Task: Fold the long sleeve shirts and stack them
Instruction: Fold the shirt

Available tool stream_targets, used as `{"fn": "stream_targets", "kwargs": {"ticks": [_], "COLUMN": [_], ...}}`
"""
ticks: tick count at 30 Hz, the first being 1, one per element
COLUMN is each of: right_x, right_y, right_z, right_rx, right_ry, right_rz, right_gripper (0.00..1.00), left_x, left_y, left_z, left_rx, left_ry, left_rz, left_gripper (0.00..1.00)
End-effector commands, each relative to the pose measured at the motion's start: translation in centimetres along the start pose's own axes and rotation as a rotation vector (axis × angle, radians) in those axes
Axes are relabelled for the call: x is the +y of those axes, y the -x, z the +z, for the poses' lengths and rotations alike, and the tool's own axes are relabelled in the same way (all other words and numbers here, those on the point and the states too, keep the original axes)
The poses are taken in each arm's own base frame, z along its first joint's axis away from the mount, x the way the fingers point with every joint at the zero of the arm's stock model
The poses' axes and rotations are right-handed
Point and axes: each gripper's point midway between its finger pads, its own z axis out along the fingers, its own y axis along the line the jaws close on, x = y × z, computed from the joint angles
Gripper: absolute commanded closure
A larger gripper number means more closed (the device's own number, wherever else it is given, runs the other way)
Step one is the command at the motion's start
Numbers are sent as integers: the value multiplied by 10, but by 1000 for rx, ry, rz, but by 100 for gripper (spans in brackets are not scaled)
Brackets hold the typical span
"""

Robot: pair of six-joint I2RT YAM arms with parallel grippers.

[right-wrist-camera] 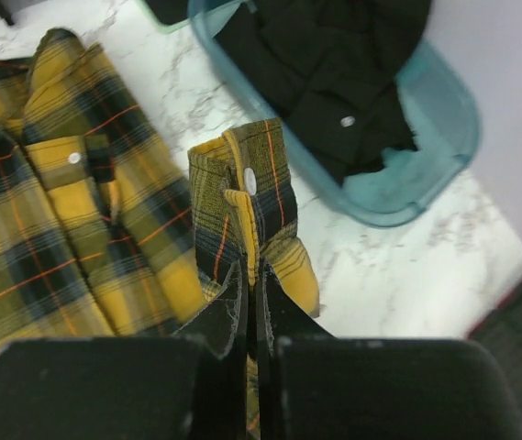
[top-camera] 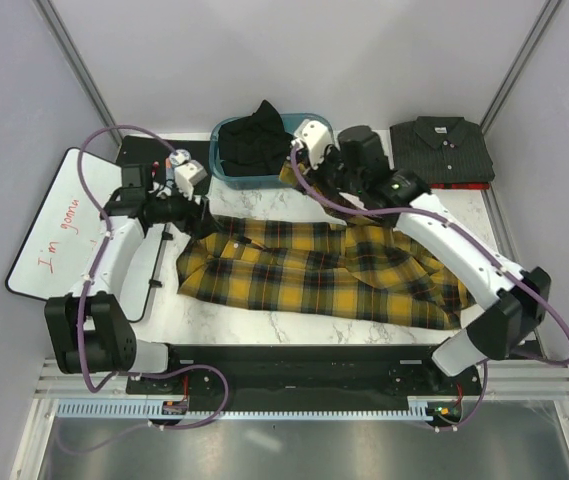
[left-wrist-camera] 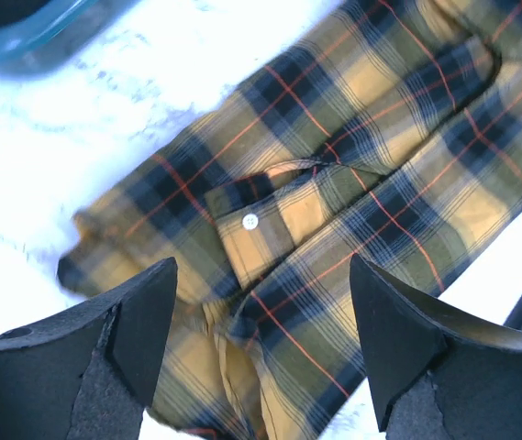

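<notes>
A spread shirt (top-camera: pixel 314 270) lies across the middle of the table (top-camera: pixel 264 322). Just above it, at upper centre of the frame, a bin (top-camera: pixel 226 172) holds a bunched shirt (top-camera: pixel 259 140). A folded shirt (top-camera: pixel 444 145) sits at upper right. A whiteboard (top-camera: pixel 54 240) lies at far left.

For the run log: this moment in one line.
plaid shirt spread on table | left tool open above it | right tool shut on its cuff | black shirt in bin | charcoal shirt folded
</notes>
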Motion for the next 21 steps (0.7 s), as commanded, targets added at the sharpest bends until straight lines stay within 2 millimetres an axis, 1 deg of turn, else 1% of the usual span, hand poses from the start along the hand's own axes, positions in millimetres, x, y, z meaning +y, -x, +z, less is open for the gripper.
{"fn": "stream_targets", "kwargs": {"ticks": [1, 2, 3, 4, 5, 6, 7, 8, 10, 11, 12, 13, 14, 15, 16, 17, 18, 19, 20, 21], "right_x": [39, 56, 62, 71, 90, 94, 102, 117, 123, 138, 145, 153, 173, 179, 190, 190, 186, 170, 166, 159], "right_y": [1, -2, -2, 1, 1, 2, 7, 5, 11, 7, 8, 14, 14, 18, 22, 24, 24, 25, 27, 14], "right_z": [28, 37, 42, 47, 54, 57, 62, 69, 77, 85, 87, 89, 91, 91, 86, 81, 77, 66, 55, 46], "right_rx": [27, 40, 43, 36, 46, 50, 34, 50, 34, 52, 50, 36, 43, 37, 31, 30, 30, 35, 24, 54], "right_ry": [71, 99, 102, 115, 147, 129, 126, 137, 115, 139, 152, 178, 233, 248, 311, 321, 318, 308, 358, 377], "right_rz": [170, 174, 185, 211, 206, 210, 211, 223, 245, 279, 289, 297, 284, 280, 275, 263, 233, 235, 213, 216], "right_gripper": [100, 100, 100, 100, 100, 100, 100, 100, 100, 100, 100, 90, 86, 78, 60, 49, 35, 21, 16, 2], "left_x": [-3, 1, 2, 4, 5, 5, 5, 4, 4, 5, 6, 8, 11, 12, 14, 15, 16, 16, 16, 15], "left_y": [7, 3, -1, -4, -6, -8, -10, -11, -14, -16, -17, -18, -21, -21, -22, -23, -23, -22, -23, -23], "left_z": [-21, -24, -25, -24, -24, -24, -23, -22, -20, -18, -17, -16, -14, -14, -13, -12, -12, -12, -13, -13], "left_rx": [-70, -65, -50, -41, -35, -30, -26, -26, -19, -14, -10, -6, 2, 4, 4, 8, 9, 7, 10, 9], "left_ry": [-45, -36, -23, -16, -7, -7, -7, -17, -24, -26, -23, -22, -17, -14, -9, -9, -6, -9, -3, -5], "left_rz": [-210, -220, -229, -229, -231, -233, -245, -250, -263, -265, -265, -269, -272, -273, -270, -275, -274, -262, -254, -226], "left_gripper": [17, 16, 16, 16, 17, 17, 17, 17, 18, 18, 18, 18, 18, 18, 18, 18, 18, 18, 17, 17]}}
